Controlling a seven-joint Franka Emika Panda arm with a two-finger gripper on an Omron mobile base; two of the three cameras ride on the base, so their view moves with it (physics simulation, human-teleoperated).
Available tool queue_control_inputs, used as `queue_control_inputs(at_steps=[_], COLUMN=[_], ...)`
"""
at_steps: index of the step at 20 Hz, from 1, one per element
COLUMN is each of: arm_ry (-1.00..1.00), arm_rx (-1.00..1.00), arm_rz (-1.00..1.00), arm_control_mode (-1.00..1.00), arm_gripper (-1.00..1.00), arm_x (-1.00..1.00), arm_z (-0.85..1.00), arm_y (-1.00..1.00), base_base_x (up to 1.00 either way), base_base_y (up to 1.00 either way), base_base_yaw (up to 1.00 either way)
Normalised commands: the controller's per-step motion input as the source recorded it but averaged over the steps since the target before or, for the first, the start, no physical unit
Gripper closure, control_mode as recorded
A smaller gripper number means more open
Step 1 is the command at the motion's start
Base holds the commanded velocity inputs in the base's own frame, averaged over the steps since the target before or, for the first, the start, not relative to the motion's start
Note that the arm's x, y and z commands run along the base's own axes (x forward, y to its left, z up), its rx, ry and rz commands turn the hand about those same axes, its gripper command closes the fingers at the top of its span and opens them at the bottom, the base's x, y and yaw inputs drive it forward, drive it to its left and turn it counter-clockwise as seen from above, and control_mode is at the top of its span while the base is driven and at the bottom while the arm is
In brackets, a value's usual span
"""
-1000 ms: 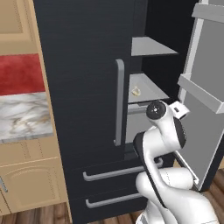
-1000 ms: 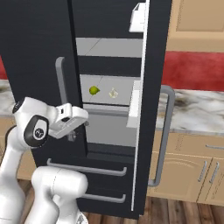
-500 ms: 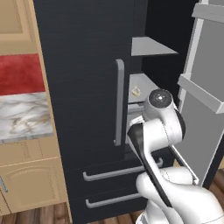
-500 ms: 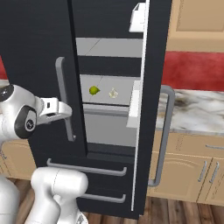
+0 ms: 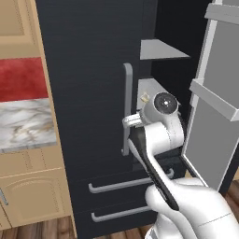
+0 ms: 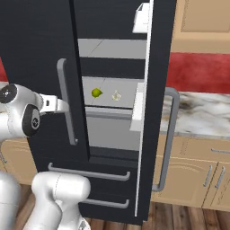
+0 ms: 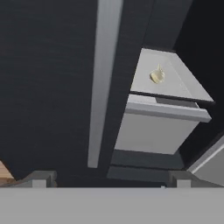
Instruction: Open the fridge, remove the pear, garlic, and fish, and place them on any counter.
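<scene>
The black fridge (image 6: 40, 54) has its right door (image 6: 155, 112) swung open and its left door (image 5: 88, 93) closed. On a grey inner shelf (image 6: 110, 101) lie the yellow-green pear (image 6: 96, 93) and the off-white garlic (image 6: 117, 95); the garlic (image 5: 144, 97) (image 7: 157, 75) shows in all three views. The fish is hidden. My gripper (image 6: 60, 105) (image 5: 130, 122) (image 7: 109, 179) is open and empty. It sits right by the left door's grey handle (image 7: 103, 78) (image 5: 127, 107), left of the opening. Its fingertips (image 7: 41, 178) stand wide apart.
The marble counter (image 6: 197, 112) (image 5: 23, 123) runs on both sides of the fridge over tan cabinets (image 6: 193, 170). The open door's long handle (image 6: 167, 139) and its inner bins (image 5: 214, 100) jut out on the right. Two lower drawers (image 6: 90, 173) sit below.
The arm has swung left and the hand has turned towards the left door's handle. The gripper stayed open. Pear and garlic have not moved.
</scene>
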Motion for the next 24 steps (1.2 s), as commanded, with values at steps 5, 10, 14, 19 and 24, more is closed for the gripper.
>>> queue_control_inputs(at_steps=[5,10,14,19,24], arm_ry=[-0.01,0.01,0.0,-0.03,-0.1], arm_rx=[0.04,0.03,0.06,0.05,0.0], arm_rz=[0.0,0.0,0.0,0.0,-0.01], arm_control_mode=[-1.0,-1.0,-1.0,-1.0,-1.0], arm_gripper=[-1.0,-1.0,-1.0,-1.0,-1.0], arm_x=[0.49,0.53,0.59,0.56,0.24], arm_z=[0.11,0.11,0.01,0.0,0.0], arm_y=[0.05,0.04,0.24,0.18,0.0], base_base_x=[0.0,0.0,0.0,0.0,0.0], base_base_y=[0.0,0.0,0.0,0.0,0.0], base_base_yaw=[0.0,0.0,0.0,0.0,0.0])
